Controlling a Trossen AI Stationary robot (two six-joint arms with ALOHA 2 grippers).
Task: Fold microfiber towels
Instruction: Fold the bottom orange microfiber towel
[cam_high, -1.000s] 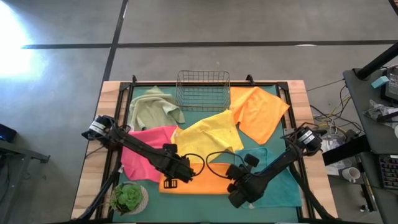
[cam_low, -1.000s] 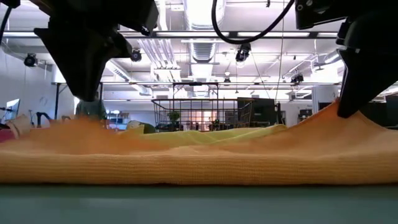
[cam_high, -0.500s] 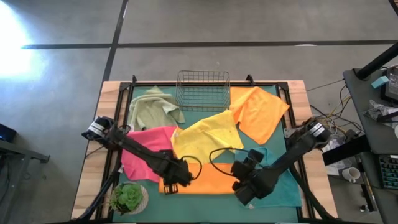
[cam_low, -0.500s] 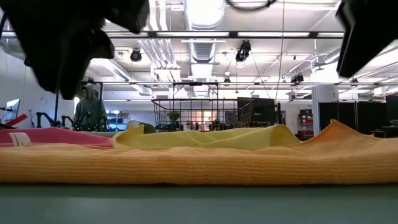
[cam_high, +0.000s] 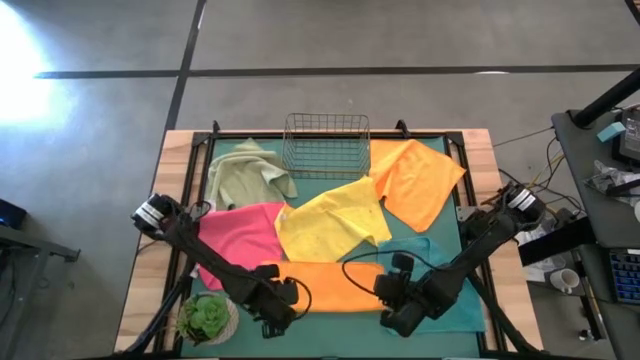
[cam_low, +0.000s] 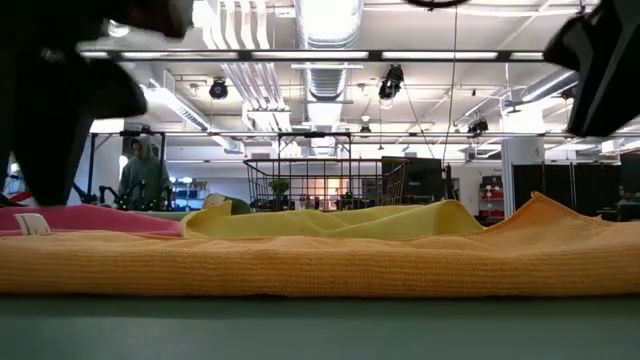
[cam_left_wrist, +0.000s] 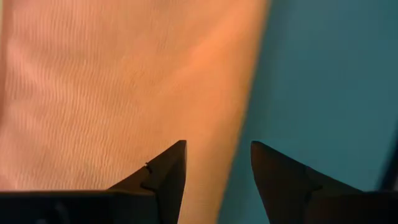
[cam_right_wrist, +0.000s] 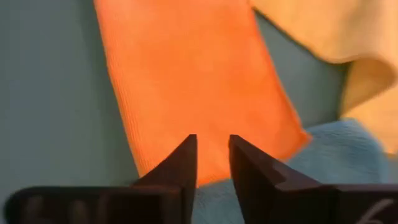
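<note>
Change: both grippers drawn back toward the table's near edge since a second ago, off the orange towel (cam_high: 325, 285); its corners, lifted then, now lying flat.
Left gripper (cam_high: 272, 322): near the near-left corner of the green mat (cam_high: 340, 322), just off the orange towel's near-left end; fingers (cam_left_wrist: 165, 177) apart, nothing between them.
Right gripper (cam_high: 392, 318): above the orange towel's near-right end, beside the teal towel (cam_high: 462, 302); fingers (cam_right_wrist: 177, 171) close together with a narrow gap, holding nothing.
Orange towel: folded into a long strip along the mat's near edge, one fold done by the look of it.
Other towels: pink (cam_high: 235, 238) at the left edge, yellow (cam_high: 328, 218) mid-mat, second orange (cam_high: 418, 180) at the far-right corner, sage (cam_high: 245, 172) at the far-left corner, all unfolded.
Basket (cam_high: 326, 145): at the far edge, apparently empty.
Risk, overlap: yellow and pink edges touching the strip's far side; likely dragged along in a second fold.
Risk, wrong cloth: teal towel right beside the right fingers; easy to pinch both layers.
Risk, skew: uneven grips at the two ends likely to leave a crooked fold.
Risk, plant (cam_high: 208, 318): close to the left arm at the near-left corner; possible knock on a swing.
</note>
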